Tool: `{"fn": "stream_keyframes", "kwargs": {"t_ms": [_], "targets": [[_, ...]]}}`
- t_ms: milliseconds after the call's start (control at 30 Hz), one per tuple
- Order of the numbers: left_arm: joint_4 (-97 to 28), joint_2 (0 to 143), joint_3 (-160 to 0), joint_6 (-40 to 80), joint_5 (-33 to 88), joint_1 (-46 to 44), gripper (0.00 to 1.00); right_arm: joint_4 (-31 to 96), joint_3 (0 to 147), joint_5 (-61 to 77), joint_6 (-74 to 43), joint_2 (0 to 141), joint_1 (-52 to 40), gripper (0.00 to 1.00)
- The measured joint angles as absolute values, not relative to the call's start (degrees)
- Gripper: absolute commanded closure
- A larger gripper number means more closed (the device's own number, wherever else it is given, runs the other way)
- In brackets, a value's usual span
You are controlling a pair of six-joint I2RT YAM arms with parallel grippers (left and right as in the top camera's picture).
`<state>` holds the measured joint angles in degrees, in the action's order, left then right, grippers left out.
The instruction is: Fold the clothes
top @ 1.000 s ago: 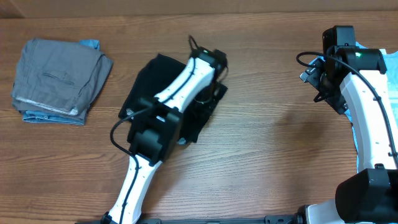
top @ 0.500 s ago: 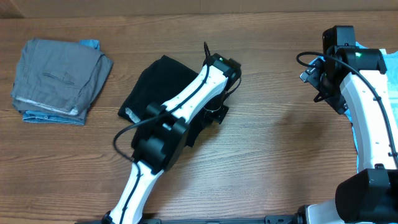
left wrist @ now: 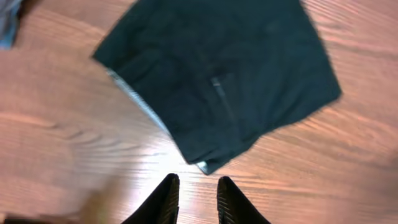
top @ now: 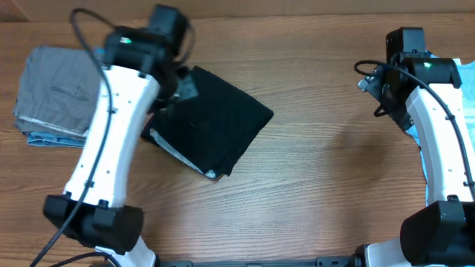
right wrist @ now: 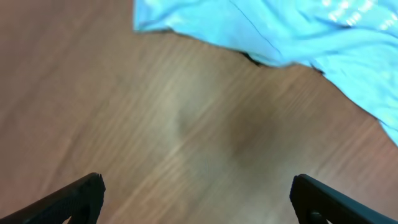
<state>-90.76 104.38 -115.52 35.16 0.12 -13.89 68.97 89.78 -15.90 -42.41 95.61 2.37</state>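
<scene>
1. From overhead, I see the black shirt (top: 211,122) folded on the table (top: 319,185). My left arm (top: 111,126) hides its top left corner and part of the grey folded garment (top: 52,85). The light blue T-shirt (top: 469,104) is only a strip at the right edge.
2. In the left wrist view, the left gripper (left wrist: 194,200) is a little apart and holds nothing. The shirt's top is cut off.
3. In the right wrist view, the right gripper (right wrist: 199,199) is wide and empty. The blue T-shirt is cut off, and its print is too blurry to read.
</scene>
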Motion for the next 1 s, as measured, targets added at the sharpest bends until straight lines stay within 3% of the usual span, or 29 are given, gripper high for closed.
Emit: {"fn": "stream_keyframes", "kwargs": {"t_ms": [133,300,533,900,933,1000], "targets": [[-86.8,104.4,-107.5,32.0,8.9,-3.1,0.0,68.2,89.8,-14.8,-41.2,95.6,2.4,0.0],[-81.5,104.6,-92.1,25.4,19.7,4.7,0.0,67.3,89.8,-8.5,-31.3,95.6,2.5,0.0],[-71.2,104.6,-75.6,23.3,25.3,6.2,0.0,66.2,89.8,-7.5,-28.1,95.6,2.6,0.0],[-52.0,98.1,-54.7,30.0,27.0,6.1,0.0,49.9,89.7,9.9,-2.6,101.5,-0.5,0.01],[-50.9,97.0,-54.1,30.6,27.0,6.1,0.0,48.9,89.7,11.7,-0.5,103.4,-0.9,0.03],[-47.4,93.8,-52.4,32.6,27.0,5.4,0.0,46.5,89.7,16.3,4.3,107.2,-2.5,0.24]]}}
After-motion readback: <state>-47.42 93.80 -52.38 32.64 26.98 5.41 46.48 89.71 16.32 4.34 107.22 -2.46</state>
